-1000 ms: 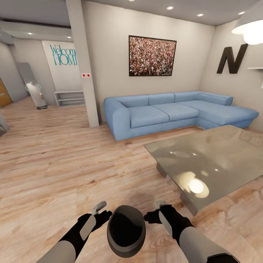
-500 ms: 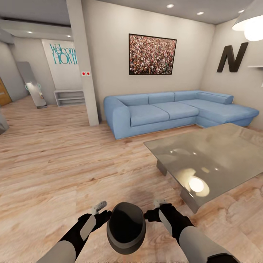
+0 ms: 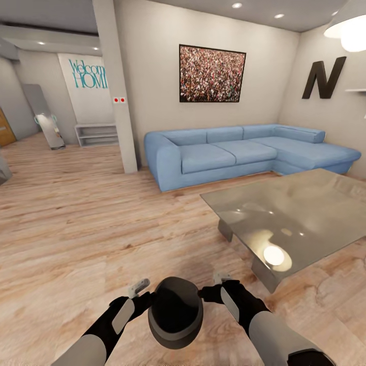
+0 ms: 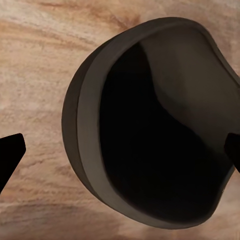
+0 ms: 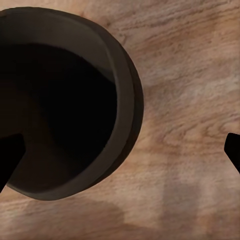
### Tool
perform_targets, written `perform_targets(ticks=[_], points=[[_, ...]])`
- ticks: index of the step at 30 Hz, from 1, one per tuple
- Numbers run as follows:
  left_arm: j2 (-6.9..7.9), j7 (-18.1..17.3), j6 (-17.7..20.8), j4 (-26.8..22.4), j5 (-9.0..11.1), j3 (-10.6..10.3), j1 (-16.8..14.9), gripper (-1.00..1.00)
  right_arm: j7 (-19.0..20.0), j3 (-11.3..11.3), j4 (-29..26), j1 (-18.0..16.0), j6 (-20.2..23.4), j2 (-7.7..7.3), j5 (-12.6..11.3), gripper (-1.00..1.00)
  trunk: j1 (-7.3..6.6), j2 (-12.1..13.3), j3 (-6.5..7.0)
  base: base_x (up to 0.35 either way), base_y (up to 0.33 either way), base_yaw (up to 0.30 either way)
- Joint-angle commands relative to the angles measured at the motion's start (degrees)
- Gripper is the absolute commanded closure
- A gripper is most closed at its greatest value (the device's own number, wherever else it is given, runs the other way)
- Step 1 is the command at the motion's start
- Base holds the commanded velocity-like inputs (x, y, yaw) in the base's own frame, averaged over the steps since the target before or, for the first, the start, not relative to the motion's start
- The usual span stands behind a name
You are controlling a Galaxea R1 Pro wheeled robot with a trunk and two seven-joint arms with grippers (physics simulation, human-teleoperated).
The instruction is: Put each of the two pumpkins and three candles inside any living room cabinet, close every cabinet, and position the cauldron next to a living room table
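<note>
The cauldron (image 3: 175, 318) is held above the wood floor (image 3: 76, 229), between the left claw (image 3: 138, 292) and right claw (image 3: 216, 288). Each claw presses one side; whether the jaws are closed cannot be told. The interior looks dark. A glass table (image 3: 305, 213) stands ahead to the right, near a blue sofa (image 3: 229, 155).

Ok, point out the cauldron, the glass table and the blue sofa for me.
cauldron (image 3: 175, 338): head view, its dark outer wall.
glass table (image 3: 305, 203): head view, bare tabletop.
blue sofa (image 3: 207, 158): head view, left seat cushion.
</note>
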Motion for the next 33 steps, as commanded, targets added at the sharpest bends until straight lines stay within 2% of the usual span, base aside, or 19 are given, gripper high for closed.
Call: perform_targets(ticks=[1,24,33], points=[[-0.03,0.4,0.3,-0.1,0.6,0.1,0.0,-1.0,-0.2,0.4,-0.1,0.0,0.2,-0.06,-0.6,-1.0,0.21,-0.4,-0.24,0.0,0.0,0.0],[0.05,0.4,0.3,-0.2,0.6,0.2,0.0,-1.0,0.0,0.5,-0.5,0.0,0.2,0.01,-0.4,-1.0,5.27,-9.7,-4.37,0.0,0.0,0.0],[0.06,0.4,0.3,-0.5,0.6,0.2,0.0,-1.0,0.0,0.4,-0.4,0.0,0.2,0.01,-0.4,-1.0,5.27,-9.7,-4.37,0.002,0.0,0.0]])
